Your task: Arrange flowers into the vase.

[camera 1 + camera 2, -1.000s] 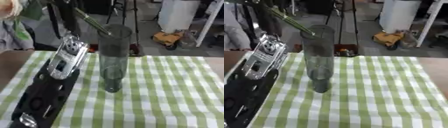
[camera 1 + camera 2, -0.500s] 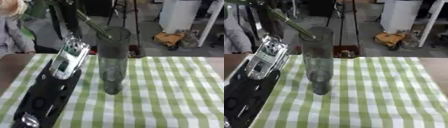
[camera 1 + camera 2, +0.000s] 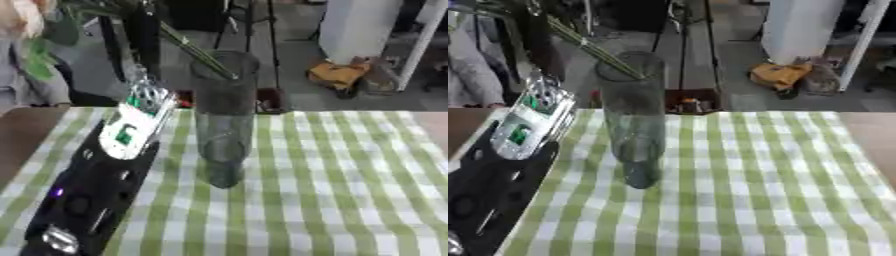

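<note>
In the left eye view the left arm (image 3: 96, 175) runs up the cloth (image 3: 332, 190) and its hand is cut off, so I cannot tell its grip, while in the right eye view green stems (image 3: 592, 47) slant into the tall grey vase (image 3: 633, 120) upright on the bench.

Stems (image 3: 199, 55): tips lowered from above the rim to just inside the vase (image 3: 224, 120) mouth, at 11 o'clock.
Left arm (image 3: 109, 160): moved slightly right and down.
</note>
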